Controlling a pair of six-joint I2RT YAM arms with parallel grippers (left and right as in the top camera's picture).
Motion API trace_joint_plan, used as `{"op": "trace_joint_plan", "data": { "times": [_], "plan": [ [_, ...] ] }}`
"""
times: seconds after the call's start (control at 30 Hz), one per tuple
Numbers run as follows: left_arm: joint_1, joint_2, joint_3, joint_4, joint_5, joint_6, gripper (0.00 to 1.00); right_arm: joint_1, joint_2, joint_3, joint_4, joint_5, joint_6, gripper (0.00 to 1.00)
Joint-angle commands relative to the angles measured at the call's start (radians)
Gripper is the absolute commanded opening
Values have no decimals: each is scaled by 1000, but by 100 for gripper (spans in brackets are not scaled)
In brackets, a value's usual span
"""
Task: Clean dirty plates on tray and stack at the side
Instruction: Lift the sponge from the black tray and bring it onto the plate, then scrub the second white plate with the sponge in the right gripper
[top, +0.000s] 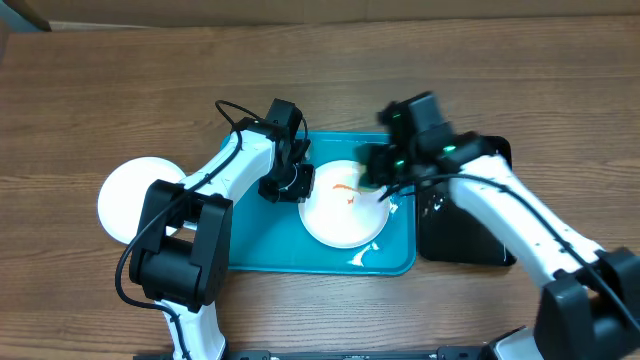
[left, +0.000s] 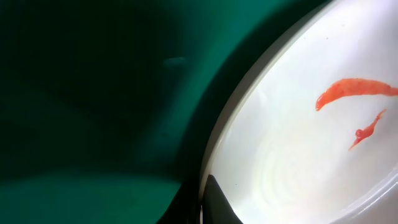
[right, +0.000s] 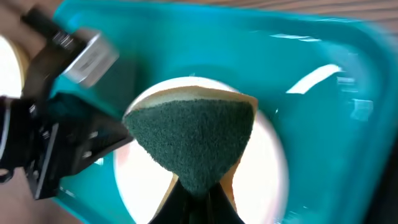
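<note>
A white plate with orange-red smears lies in the turquoise tray. My left gripper is shut on the plate's left rim; the left wrist view shows its fingers on either side of the rim, with the plate and smears to the right. My right gripper is shut on a green sponge and holds it over the plate. Another white plate sits on the table left of the tray. No yellow-green rimmed plate can be made out.
A black tray stands on the table right of the turquoise tray, under my right arm. The left arm reaches across the turquoise tray's left half. The table's front edge is well in front of the tray's front rim.
</note>
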Motion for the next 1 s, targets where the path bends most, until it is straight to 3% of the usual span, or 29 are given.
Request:
{"op": "trace_joint_plan", "data": {
  "times": [0.0,0.57,0.8,0.97],
  "plan": [
    [-3,13,-10,-3,30,-10,4,58,54,-8,23,33,52,4],
    [-3,13,-10,-6,30,-10,4,192,269,-8,168,135,75,4],
    [-3,13,-10,-17,29,-9,4,159,281,6,58,332,197,4],
    [-3,13,-10,-17,23,-10,4,97,281,47,-35,334,203,4]
  ]
}}
